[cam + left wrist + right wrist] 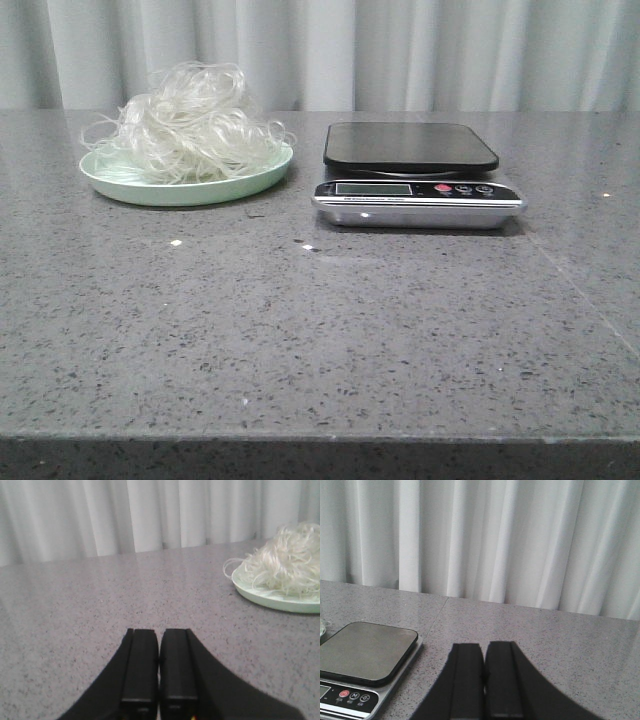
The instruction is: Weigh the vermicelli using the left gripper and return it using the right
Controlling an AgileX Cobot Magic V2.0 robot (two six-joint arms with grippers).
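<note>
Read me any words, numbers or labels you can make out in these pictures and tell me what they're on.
"M": on the middle round button of the silver kitchen scale with the black platform.
Scale display: blank, no digits show.
Fine print strip under the display: too small to read.
Other two buttons: symbols too blurred.
Pale green round plate and grey stone table: no text.

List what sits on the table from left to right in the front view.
Pale green plate heaped with vermicelli → small white crumb → second crumb → kitchen scale, its black platform bare.
</note>
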